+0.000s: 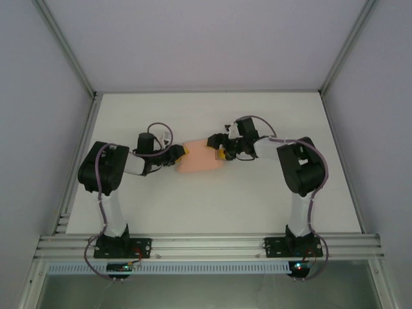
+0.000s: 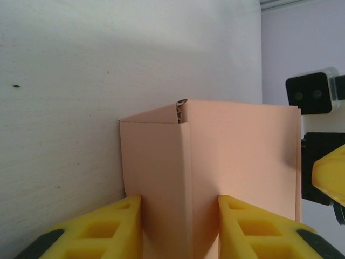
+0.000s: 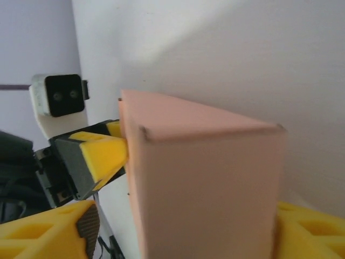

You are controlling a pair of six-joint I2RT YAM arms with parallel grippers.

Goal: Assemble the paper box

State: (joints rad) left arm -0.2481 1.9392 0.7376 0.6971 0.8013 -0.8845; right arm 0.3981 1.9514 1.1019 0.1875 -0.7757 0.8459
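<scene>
Where the two arms meet at mid-table, the paper box (image 1: 201, 159) sits between the left gripper (image 1: 182, 153) and the right gripper (image 1: 222, 152). In the top view the contact points are too small to resolve. Whether the box rests on the white table (image 1: 193, 116) or hangs just off it cannot be told.

Left wrist view: left gripper (image 2: 179, 218) opening at the paper box (image 2: 242, 156), with both yellow fingers (image 2: 91, 234) close to a folded panel. A fluted card edge shows at the upper corner. The box bottom is cut off by the frame. The right arm's yellow fingertip and wrist camera (image 2: 315, 93) sit just beyond the far side of the box, partly cropped.

Right wrist view: right gripper (image 3: 186, 226) straddles the paper box (image 3: 210, 183). One finger (image 3: 307, 232) touches a wall. The other stands apart with a strip of table showing between, so the jaws are parted, not clamped. The lower half of the box is out of frame, and the near surfaces are blurred.
</scene>
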